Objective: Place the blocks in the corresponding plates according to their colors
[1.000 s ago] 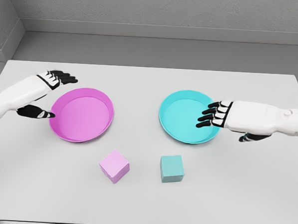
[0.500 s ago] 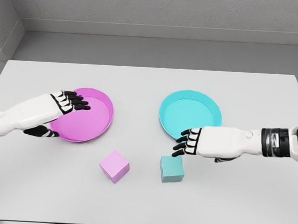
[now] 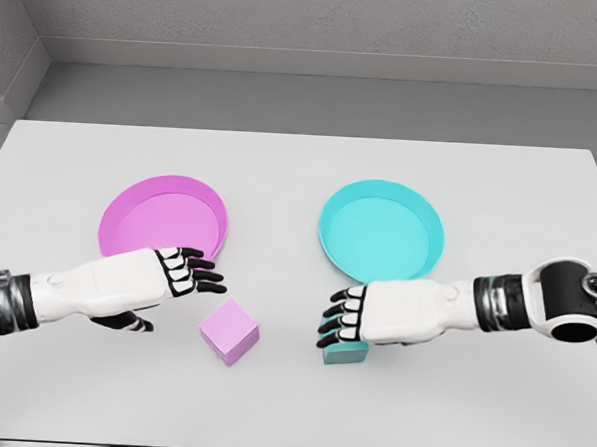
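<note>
A pink block lies on the white table in front of the pink plate. My left hand hovers just up and left of that block, fingers spread, holding nothing. A teal block sits in front of the teal plate; only its lower edge shows. My right hand is over the teal block and hides most of it, fingers extended; whether they touch the block I cannot tell. Both plates hold nothing.
The white table runs to a front edge near the bottom of the view. A grey floor and wall lie behind its far edge.
Both hands have come forward and inward from beside the plates toward the blocks: left to the pink block, right over the teal block. Blocks and plates have not moved.
</note>
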